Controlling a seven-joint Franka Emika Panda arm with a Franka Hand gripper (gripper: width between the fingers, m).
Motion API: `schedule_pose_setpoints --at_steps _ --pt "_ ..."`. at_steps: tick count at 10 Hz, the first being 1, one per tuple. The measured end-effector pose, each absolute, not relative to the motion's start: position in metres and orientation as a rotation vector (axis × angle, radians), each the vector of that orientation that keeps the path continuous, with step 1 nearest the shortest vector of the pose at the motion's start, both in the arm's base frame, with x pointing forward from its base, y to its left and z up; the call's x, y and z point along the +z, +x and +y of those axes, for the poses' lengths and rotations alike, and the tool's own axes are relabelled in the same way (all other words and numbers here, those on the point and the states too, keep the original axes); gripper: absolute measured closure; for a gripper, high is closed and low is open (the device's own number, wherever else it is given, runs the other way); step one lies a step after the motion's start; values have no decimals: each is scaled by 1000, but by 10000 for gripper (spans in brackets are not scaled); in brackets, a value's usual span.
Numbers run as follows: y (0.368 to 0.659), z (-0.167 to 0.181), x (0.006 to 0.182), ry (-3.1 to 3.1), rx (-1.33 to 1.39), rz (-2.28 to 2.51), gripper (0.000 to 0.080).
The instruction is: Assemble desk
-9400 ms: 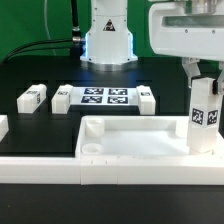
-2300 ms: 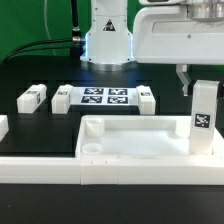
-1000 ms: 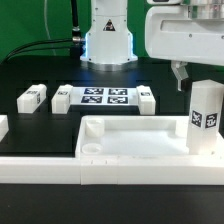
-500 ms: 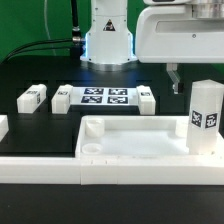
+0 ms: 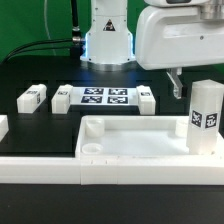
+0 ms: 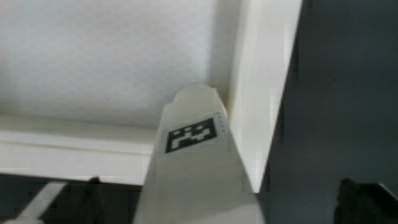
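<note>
The white desk top (image 5: 130, 137), a rimmed tray with corner sockets, lies against the front border wall. One white leg (image 5: 205, 116) with a tag stands upright in its corner at the exterior view's right. My gripper (image 5: 196, 80) hovers just above that leg, open and holding nothing; one dark finger (image 5: 176, 82) shows beside the leg's top. In the wrist view the leg (image 6: 192, 140) rises from the tray's corner between my spread fingertips (image 6: 79, 202), clear of both. Three loose legs (image 5: 33, 97) (image 5: 62, 98) (image 5: 146, 98) lie flat behind the tray.
The marker board (image 5: 104, 97) lies on the black table between the loose legs. Another white part (image 5: 3, 126) shows at the exterior view's left edge. The long low white border wall (image 5: 100, 172) runs along the front. The robot's base (image 5: 107, 40) stands at the back.
The gripper, earlier shut on the upright leg, has let it go. Over the last second the hand turned in place. The leg stays standing.
</note>
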State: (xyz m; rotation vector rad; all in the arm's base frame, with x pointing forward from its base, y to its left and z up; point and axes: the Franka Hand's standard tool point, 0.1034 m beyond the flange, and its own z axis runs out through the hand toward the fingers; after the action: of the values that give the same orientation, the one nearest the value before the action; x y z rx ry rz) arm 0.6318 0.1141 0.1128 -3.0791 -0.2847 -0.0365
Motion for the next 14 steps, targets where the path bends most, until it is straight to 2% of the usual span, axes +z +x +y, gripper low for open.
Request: schedule_pose_setpoints --at_steps 2,4,7,8,11,14 --pt "632 114 113 -3074 -37 -337 164" --pt "632 113 113 -3076 -37 -333 510" --pt "632 113 113 -3084 -36 -165 511" --pt "633 113 112 -3079 -36 105 511" --pt "633 113 112 -3036 -32 514 511" --pt "633 95 112 -2972 -32 878 508"
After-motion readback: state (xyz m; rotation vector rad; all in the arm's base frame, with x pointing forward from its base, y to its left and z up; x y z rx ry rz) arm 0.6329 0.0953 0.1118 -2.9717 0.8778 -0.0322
